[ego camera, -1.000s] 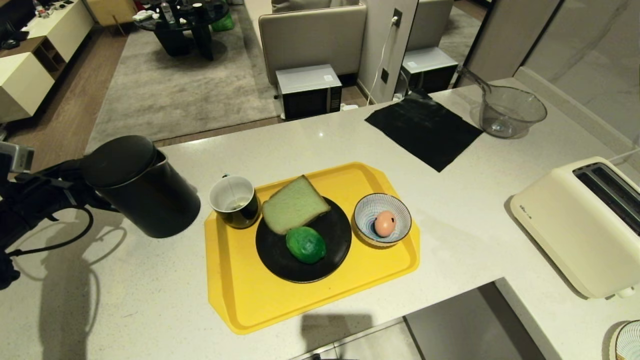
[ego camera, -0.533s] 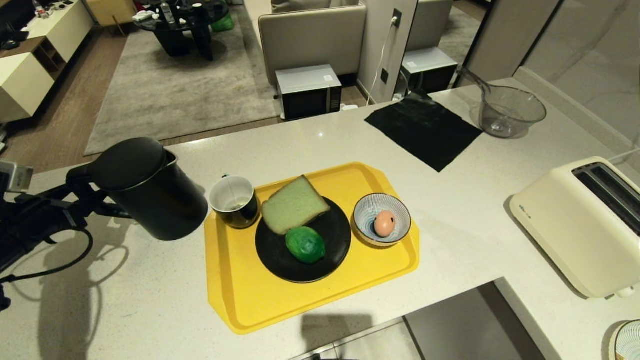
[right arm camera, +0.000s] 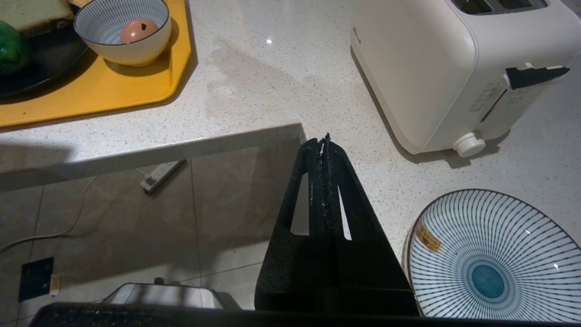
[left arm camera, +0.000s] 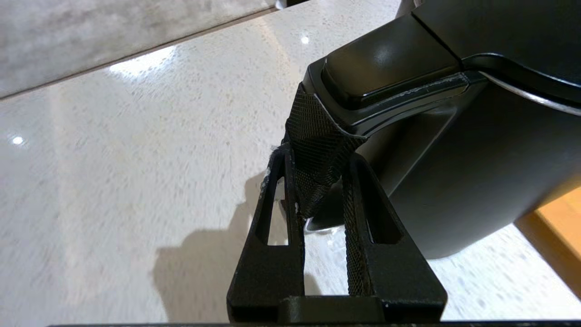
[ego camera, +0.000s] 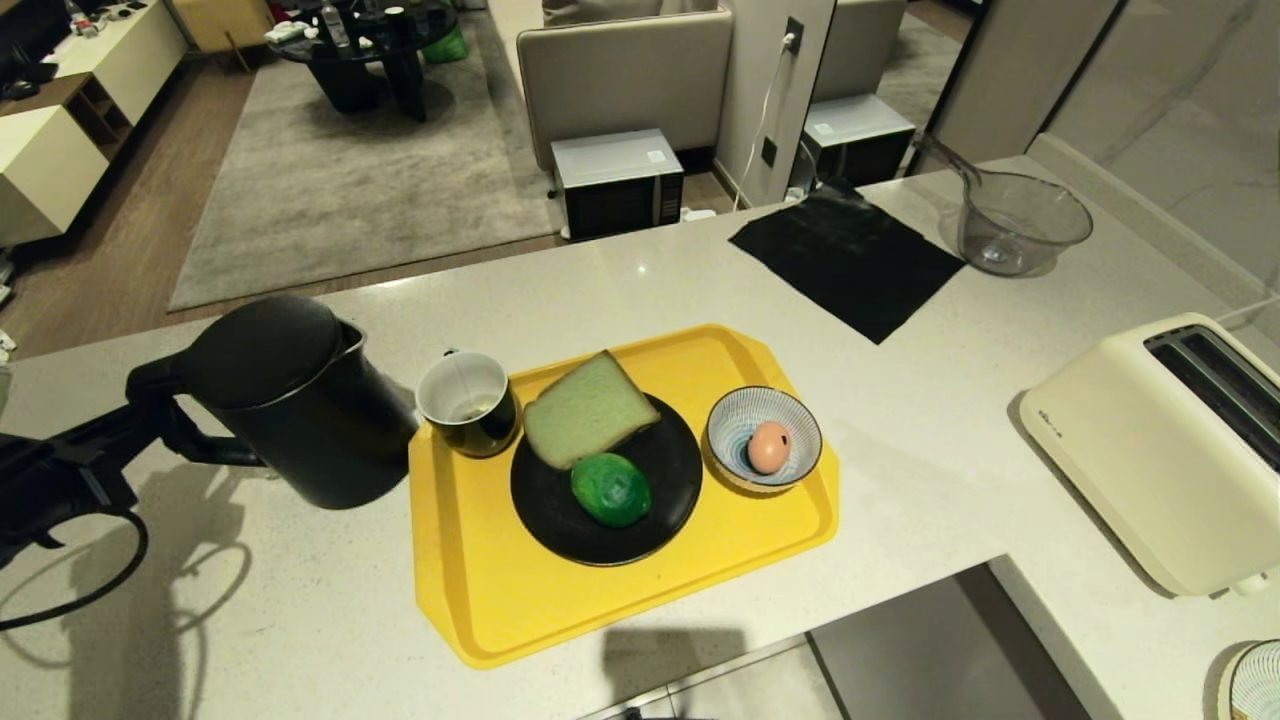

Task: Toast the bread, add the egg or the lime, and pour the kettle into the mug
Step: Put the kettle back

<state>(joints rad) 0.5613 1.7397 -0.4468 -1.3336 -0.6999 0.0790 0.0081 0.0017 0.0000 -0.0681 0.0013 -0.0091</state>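
Note:
The black kettle (ego camera: 300, 410) stands nearly upright on the counter just left of the yellow tray (ego camera: 520, 600), its spout side close to the mug (ego camera: 468, 402). My left gripper (ego camera: 145, 425) reaches in from the left and is shut on the kettle's textured handle (left arm camera: 317, 181), one finger on each side of it. The pale green bread (ego camera: 585, 408) and the lime (ego camera: 611, 489) lie on a black plate (ego camera: 670, 510). An egg (ego camera: 768, 446) sits in a striped bowl (ego camera: 735, 475). My right gripper (right arm camera: 323, 141) is shut and empty, off the counter's front edge.
A cream toaster (ego camera: 1160, 450) stands at the right with its slots up. A glass bowl (ego camera: 1020, 220) and a black cloth (ego camera: 850, 255) are at the back. A striped plate (right arm camera: 490, 259) lies near the front right corner, beside my right gripper.
The kettle has moved a little to the right, still nearly upright beside the tray. My left arm has moved with it.

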